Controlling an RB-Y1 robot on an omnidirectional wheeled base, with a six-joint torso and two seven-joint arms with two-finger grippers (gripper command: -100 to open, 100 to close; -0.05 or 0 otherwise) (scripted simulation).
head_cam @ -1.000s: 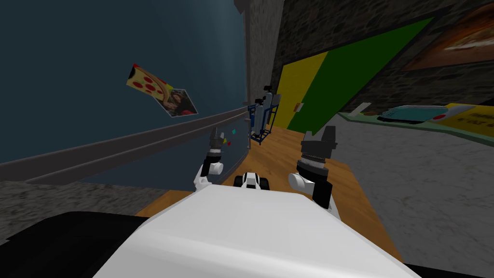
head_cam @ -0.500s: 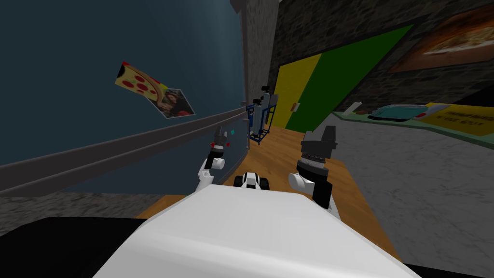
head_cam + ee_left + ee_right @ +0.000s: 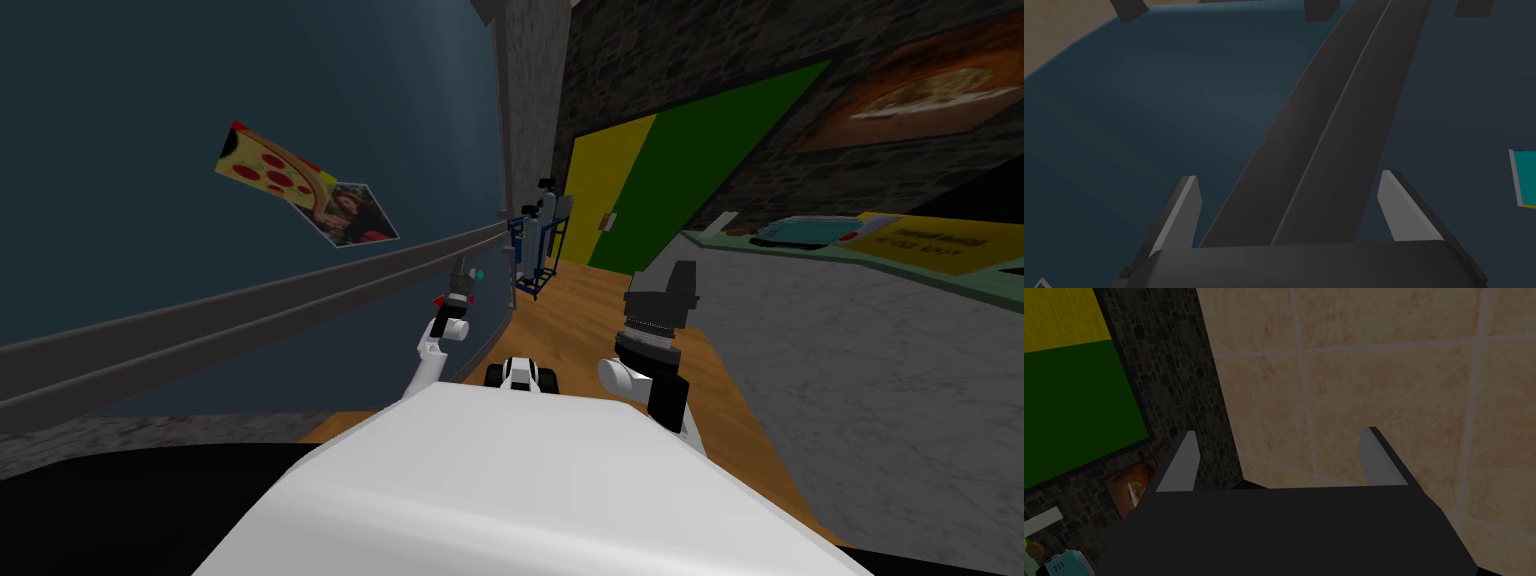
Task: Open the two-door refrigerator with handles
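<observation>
L claw (image 3: 1289,177) spread, fridge (image 3: 1149,100) handles (image 3: 1324,125) still ahead, doors shut.

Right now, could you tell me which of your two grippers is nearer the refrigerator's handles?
The left gripper: its open fingers frame the two dark grey trim strips between the doors on the blue refrigerator. The right gripper, also open, stands apart.

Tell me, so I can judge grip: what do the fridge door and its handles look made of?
Fridge door: smooth, matte dark blue panel, perhaps painted metal; unclear. Handles: two smooth dark grey bars, dull finish, metal or plastic; cannot tell.
</observation>
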